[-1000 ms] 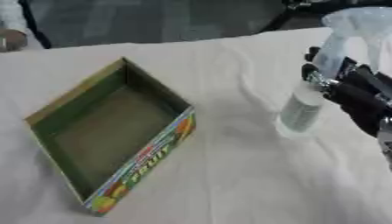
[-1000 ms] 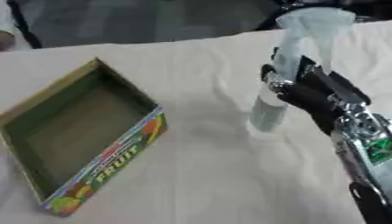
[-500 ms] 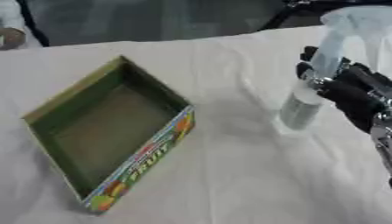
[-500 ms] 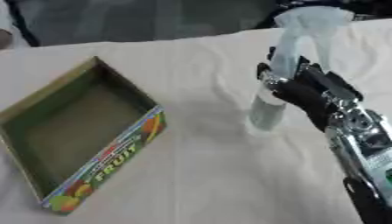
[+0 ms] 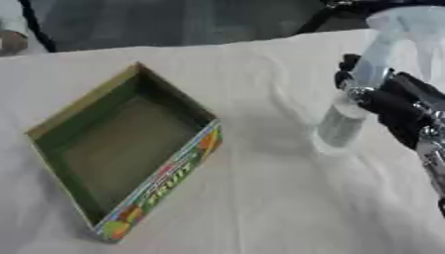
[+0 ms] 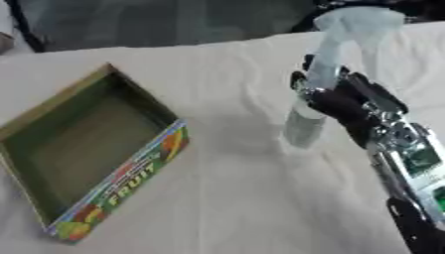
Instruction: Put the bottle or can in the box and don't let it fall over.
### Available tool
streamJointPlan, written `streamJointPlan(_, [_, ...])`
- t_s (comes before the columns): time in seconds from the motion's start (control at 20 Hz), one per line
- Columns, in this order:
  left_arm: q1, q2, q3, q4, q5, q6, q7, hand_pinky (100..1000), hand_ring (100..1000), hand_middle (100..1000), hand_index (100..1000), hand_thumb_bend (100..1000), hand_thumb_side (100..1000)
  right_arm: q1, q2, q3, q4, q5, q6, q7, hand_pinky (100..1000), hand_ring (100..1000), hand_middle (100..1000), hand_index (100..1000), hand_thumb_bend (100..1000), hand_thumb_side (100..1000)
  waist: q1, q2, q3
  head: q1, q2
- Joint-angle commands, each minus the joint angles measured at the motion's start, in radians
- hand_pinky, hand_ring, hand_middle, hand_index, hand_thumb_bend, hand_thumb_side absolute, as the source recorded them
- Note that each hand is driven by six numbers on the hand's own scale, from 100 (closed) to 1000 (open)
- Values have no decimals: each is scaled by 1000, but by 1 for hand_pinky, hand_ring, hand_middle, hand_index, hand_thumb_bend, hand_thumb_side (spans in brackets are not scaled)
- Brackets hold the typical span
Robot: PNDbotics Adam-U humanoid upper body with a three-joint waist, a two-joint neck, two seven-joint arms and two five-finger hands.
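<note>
While gripped by the right robot hand [image 6: 343,106], bottle [image 6: 311,111] upright on desk [image 6: 235,198]; box [image 6: 96,154] reads "FRUIT".

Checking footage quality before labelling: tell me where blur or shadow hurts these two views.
Left eye view: spray bottle soft-edged, its pale top washed out; right robot hand smeared. Right eye view: "FRUIT" lettering on the box readable; box interior shadowed; soft shadow on the tablecloth left of the bottle.

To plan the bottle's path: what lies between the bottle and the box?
Only bare white cloth lies between the bottle and the box, clearest in the right eye view.
</note>
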Motion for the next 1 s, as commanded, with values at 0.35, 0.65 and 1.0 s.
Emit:
streamJointPlan(0.35, [-3,11,11,-21,0,-2,-4,1000,718,681,773,100,672,-16,-19,-4,12,-54,-105,-162,672,525,556,525,100,387,0,-17,2,3,-13])
streamJointPlan(0.65, [-4,10,11,-21,1,-2,-5,1000,708,667,770,100,672,-19,-16,19,16,-69,-172,-184,603,320,337,248,100,387,0,-16,2,5,-11])
streamJointPlan(1.0, [-1,8,11,-21,4,-2,-4,1000,698,655,763,100,672,-36,-3,19,-37,-114,-225,-181,547,278,265,192,100,387,0,-18,2,3,3])
